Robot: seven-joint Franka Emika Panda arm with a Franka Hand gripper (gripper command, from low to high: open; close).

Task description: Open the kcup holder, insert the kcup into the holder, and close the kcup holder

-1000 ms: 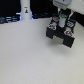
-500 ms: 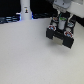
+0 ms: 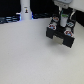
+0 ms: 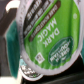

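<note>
I see my white Panda arm [image 3: 63, 6] reaching down at the far side of the exterior view's right, its pale two-fingered gripper [image 3: 62, 19] pointing downward; I can't make out the finger spacing.

Black boxy kcup holder [image 3: 61, 35] sits on a pale surface toward the exterior view's right, pods with white-and-red tops resting along its upper side. In the wrist view, the kcup [image 4: 47, 42] fills the frame, tilted, its bright green foil top printed "Dark Magic" in white.
</note>
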